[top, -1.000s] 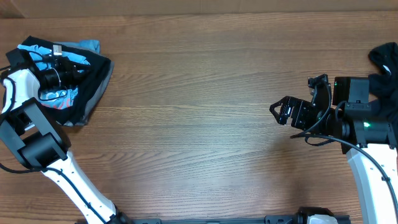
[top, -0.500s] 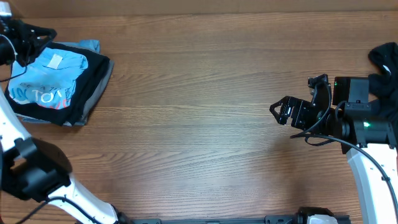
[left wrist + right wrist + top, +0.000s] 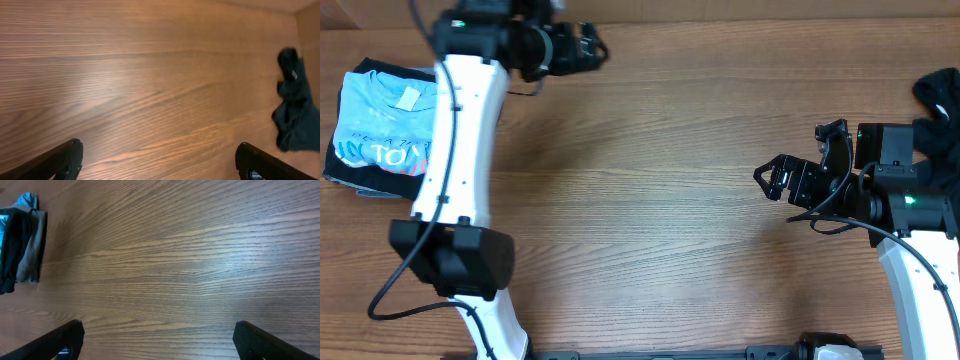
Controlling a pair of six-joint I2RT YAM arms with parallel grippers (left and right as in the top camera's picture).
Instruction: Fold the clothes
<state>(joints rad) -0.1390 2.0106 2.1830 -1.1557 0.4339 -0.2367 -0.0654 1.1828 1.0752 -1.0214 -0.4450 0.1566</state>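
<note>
The clothes lie as a folded stack at the table's far left, a light blue T-shirt with white and red lettering on top of black and grey layers. The right wrist view shows that stack edge-on at its upper left. A crumpled dark garment lies at the right edge and shows again in the left wrist view as a dark heap. My left gripper hangs open over bare wood near the back edge, right of the stack. My right gripper is open and holds nothing, just left of the dark garment.
The wooden table stretches between the two grippers. My left arm rises from its base at the front left and crosses the right side of the stack. The table's back edge runs close behind the left gripper.
My left gripper let go of the stack, opened wide and swung right along the back edge. The light blue T-shirt now lies flat on top. The right arm has not moved.
</note>
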